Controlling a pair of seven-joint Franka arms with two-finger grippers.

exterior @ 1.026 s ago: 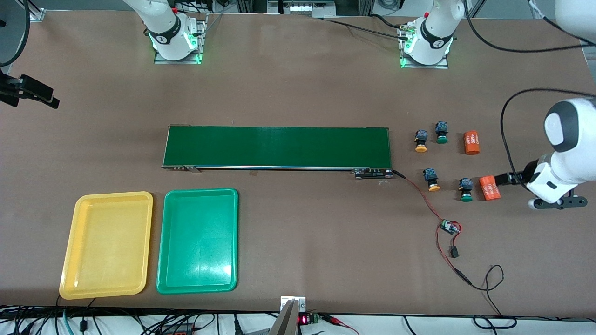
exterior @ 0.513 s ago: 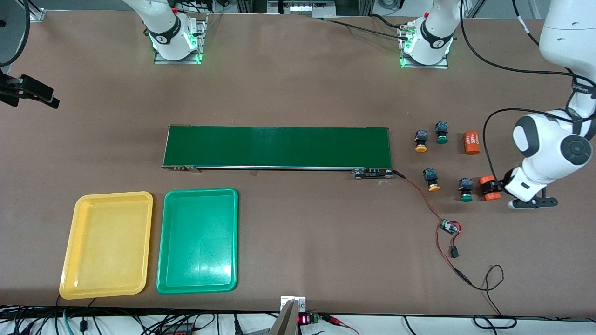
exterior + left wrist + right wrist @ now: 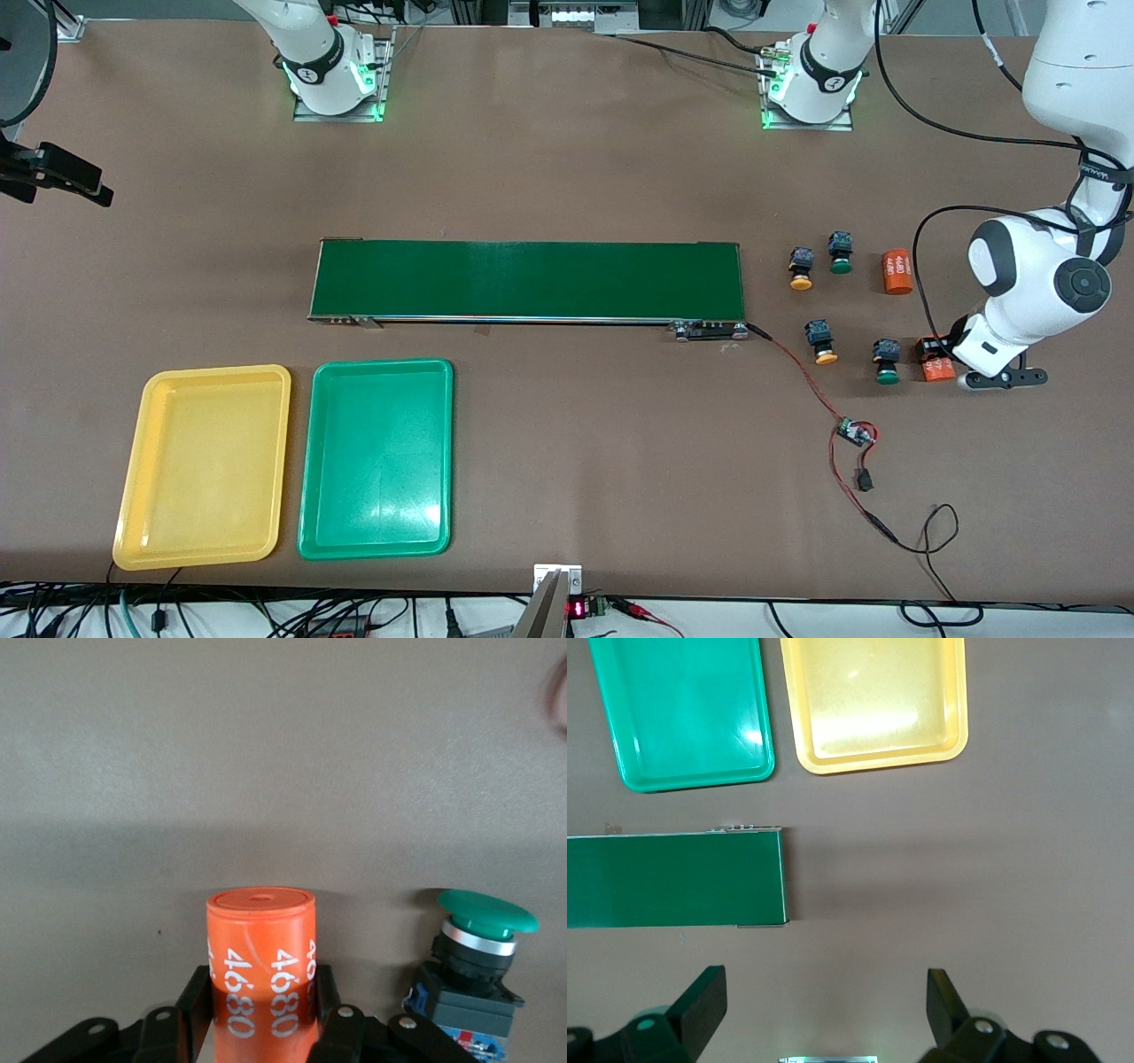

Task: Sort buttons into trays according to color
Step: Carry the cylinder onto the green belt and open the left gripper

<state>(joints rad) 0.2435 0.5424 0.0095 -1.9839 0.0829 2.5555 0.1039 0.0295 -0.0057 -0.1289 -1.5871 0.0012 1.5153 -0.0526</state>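
Both trays [image 3: 204, 467] empty, four buttons [image 3: 887, 361] unsorted; left pincer [image 3: 263, 1014] clamps an orange cylinder [image 3: 262, 948], right pincer [image 3: 824, 1001] waits apart.

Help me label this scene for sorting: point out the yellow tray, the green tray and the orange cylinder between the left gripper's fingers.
yellow tray [image 3: 202, 468]: front view, bare floor.
green tray [image 3: 376, 458]: front view, bare floor.
orange cylinder [image 3: 261, 948]: left wrist view, numbered side wall.

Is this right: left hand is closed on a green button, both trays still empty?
Not quite. The left hand is closed on an orange cylinder, not a green button; the left wrist view shows the green button standing free beside it. The yellow tray and green tray are empty.
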